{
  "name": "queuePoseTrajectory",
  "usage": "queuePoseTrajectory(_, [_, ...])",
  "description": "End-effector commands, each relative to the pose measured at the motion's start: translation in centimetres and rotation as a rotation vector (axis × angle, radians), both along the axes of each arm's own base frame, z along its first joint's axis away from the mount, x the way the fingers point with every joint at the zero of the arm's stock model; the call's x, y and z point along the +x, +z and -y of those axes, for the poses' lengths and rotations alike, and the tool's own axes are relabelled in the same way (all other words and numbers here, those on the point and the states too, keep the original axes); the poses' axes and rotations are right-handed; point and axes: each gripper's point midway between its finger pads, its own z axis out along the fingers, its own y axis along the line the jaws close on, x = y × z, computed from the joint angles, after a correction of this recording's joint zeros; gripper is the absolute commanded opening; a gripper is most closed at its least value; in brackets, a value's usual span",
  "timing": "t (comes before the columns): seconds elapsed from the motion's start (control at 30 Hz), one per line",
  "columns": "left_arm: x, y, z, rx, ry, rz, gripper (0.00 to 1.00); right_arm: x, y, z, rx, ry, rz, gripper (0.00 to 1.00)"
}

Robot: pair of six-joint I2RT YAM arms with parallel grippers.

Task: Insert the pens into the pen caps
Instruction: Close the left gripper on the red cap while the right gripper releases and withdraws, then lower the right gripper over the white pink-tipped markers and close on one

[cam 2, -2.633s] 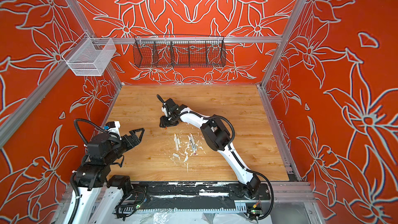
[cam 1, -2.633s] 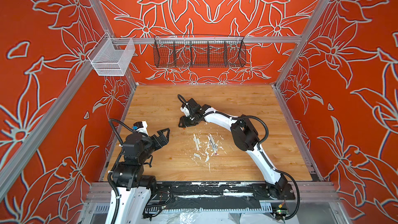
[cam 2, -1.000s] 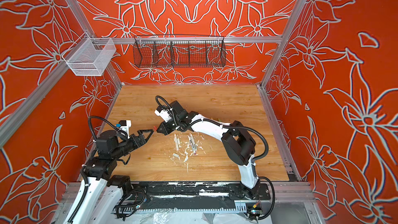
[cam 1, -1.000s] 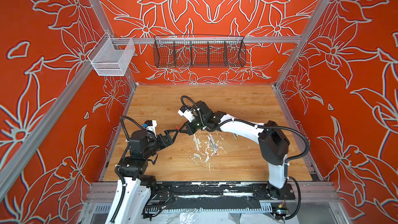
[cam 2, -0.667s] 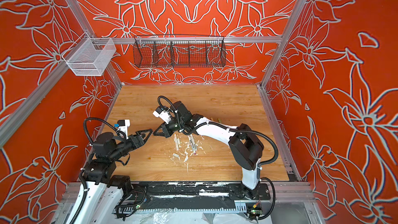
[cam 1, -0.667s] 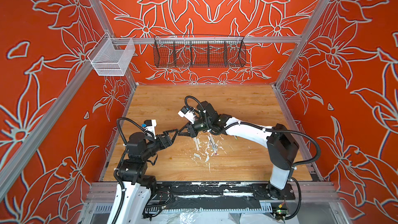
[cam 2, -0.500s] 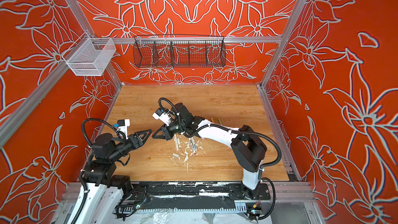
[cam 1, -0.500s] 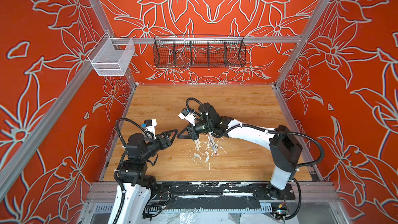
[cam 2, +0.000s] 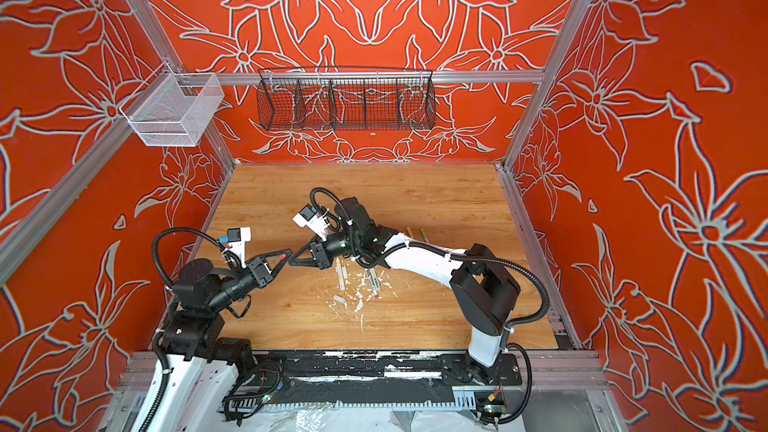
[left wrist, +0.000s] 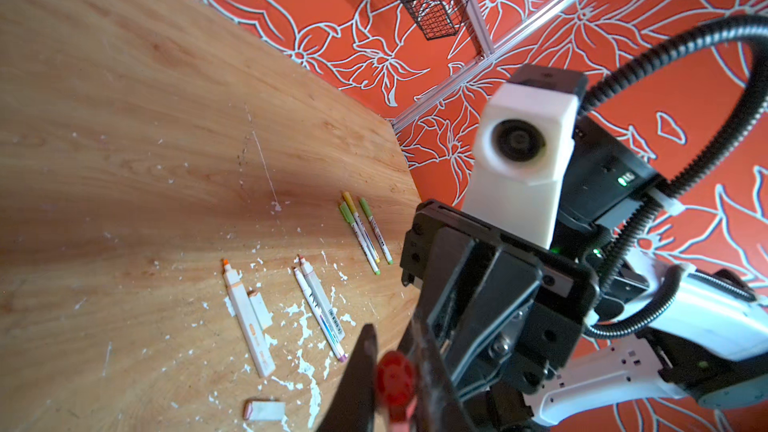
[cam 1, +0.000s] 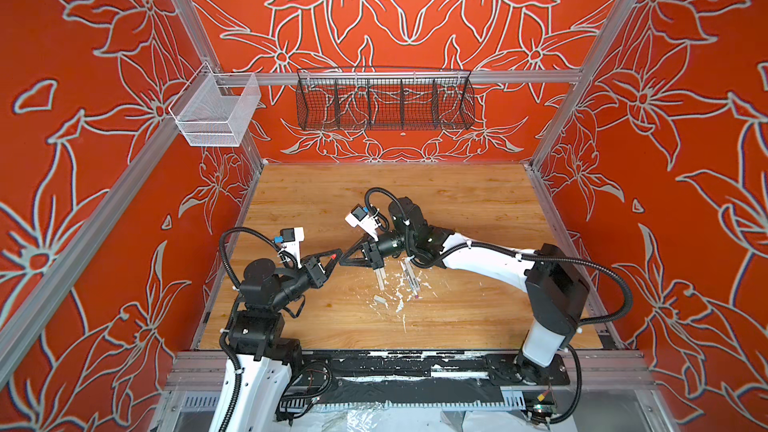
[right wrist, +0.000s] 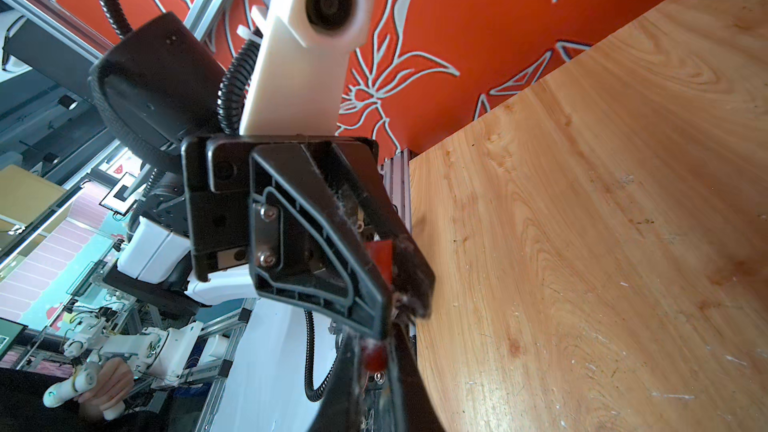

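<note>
Item: red cap (left wrist: 395, 376), held in mid-air left of centre, pinched narrowly by the left gripper (cam 1: 335, 256). The right gripper (cam 1: 342, 261) was narrow on its other end. Handling note: the left's hold probably needed to be firm before the right let go. The pens (cam 1: 409, 280) lay to the right on the table (cam 1: 457, 201).

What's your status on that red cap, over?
Left gripper shut on red cap. Right gripper tip to tip with it, also pinching the cap. Pens lie on the table. No obstruction seen.
</note>
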Motion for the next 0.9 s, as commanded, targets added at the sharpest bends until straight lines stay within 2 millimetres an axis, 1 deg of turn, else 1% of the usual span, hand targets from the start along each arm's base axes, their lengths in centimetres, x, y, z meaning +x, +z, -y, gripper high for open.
queuePoseTrajectory(0.0, [-0.1, 0.6, 0.0, 0.012, -0.007, 0.032, 0.09, -0.5, 1.1, 0.7, 0.001, -0.016, 0.033, 0.24])
queuePoseTrajectory(0.03, [-0.1, 0.5, -0.1, 0.018, -0.002, 0.028, 0.08, -0.1, 0.3, 1.0, -0.038, -0.046, 0.037, 0.3])
queuePoseTrajectory(0.1, [-0.1, 0.4, -0.3, 0.034, 0.009, 0.023, 0.06, 1.5, -2.1, 1.9, -0.169, -0.158, 0.059, 0.41])
queuePoseTrajectory(0.17, [-0.1, 0.2, -0.7, 0.06, 0.039, 0.012, 0.04, 3.2, -4.8, 3.4, -0.321, -0.276, 0.086, 0.49])
queuePoseTrajectory(0.27, [-0.3, -0.3, -1.7, 0.117, 0.097, -0.019, 0.0, 4.7, -8.1, 6.0, -0.504, -0.389, 0.118, 0.57])
queuePoseTrajectory(0.3, [-0.3, -0.3, -1.9, 0.126, 0.109, -0.026, 0.0, 5.0, -9.0, 6.8, -0.56, -0.416, 0.126, 0.6])
queuePoseTrajectory(0.4, [-0.7, 0.2, -2.0, 0.136, 0.112, -0.023, 0.0, 6.7, -12.4, 10.2, -0.77, -0.554, 0.148, 0.63])
queuePoseTrajectory(0.5, [-1.3, 1.0, -2.0, 0.157, 0.108, -0.013, 0.0, 7.2, -14.8, 13.1, -0.94, -0.623, 0.16, 0.64])
queuePoseTrajectory(0.6, [-1.9, 2.0, -2.0, 0.185, 0.099, 0.005, 0.0, 7.1, -16.4, 14.8, -1.045, -0.629, 0.171, 0.62])
queuePoseTrajectory(0.7, [-2.3, 2.5, -2.0, 0.216, 0.093, 0.023, 0.0, 7.0, -17.7, 15.7, -1.108, -0.63, 0.17, 0.55])
queuePoseTrajectory(0.77, [-2.2, 2.4, -2.1, 0.225, 0.098, 0.018, 0.0, 7.0, -18.4, 15.9, -1.137, -0.629, 0.166, 0.53])
queuePoseTrajectory(0.87, [-1.9, 2.1, -2.0, 0.214, 0.094, 0.013, 0.0, 6.9, -19.3, 16.2, -1.172, -0.624, 0.159, 0.47])
